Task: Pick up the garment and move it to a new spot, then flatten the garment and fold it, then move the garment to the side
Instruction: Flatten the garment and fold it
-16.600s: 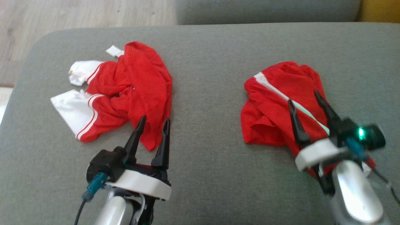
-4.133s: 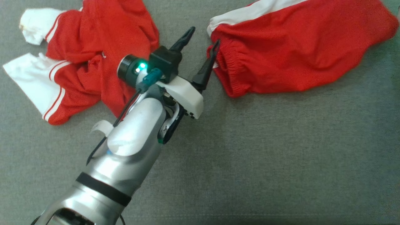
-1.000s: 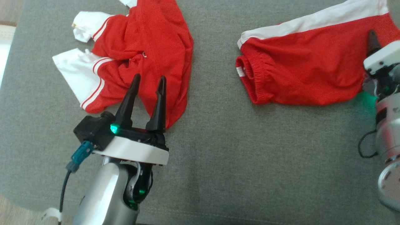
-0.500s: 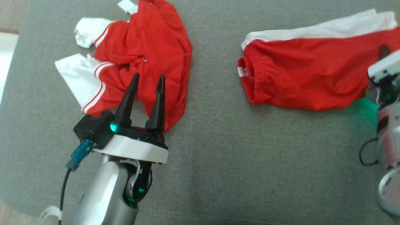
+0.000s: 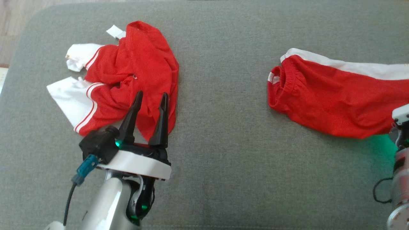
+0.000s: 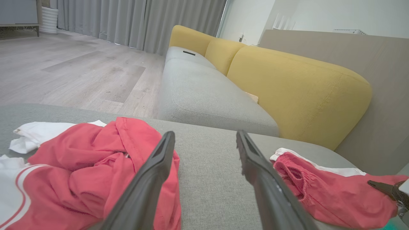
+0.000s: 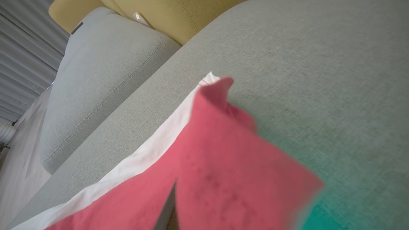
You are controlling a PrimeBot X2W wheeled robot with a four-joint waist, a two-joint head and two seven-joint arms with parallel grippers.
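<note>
The crumpled red-and-white jersey (image 5: 134,73) is lying near the far left corner of the grey fabric cushion (image 5: 223,143), and the red mesh shorts with a white side stripe (image 5: 326,102) are lying well apart toward its right edge, with a yellow-backed grey sofa (image 6: 207,95) standing behind

Grey upholstered cushion (image 5: 223,159), yellow sofa backrests (image 6: 287,83), pale wood floor (image 6: 64,73); grey curtains (image 6: 143,19), white wall (image 6: 319,12)

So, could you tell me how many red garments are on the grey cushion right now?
2. A crumpled red and white garment lies at the left, by the left gripper. The red shorts with a white side stripe are stretched out at the right. None seems hidden.
</note>
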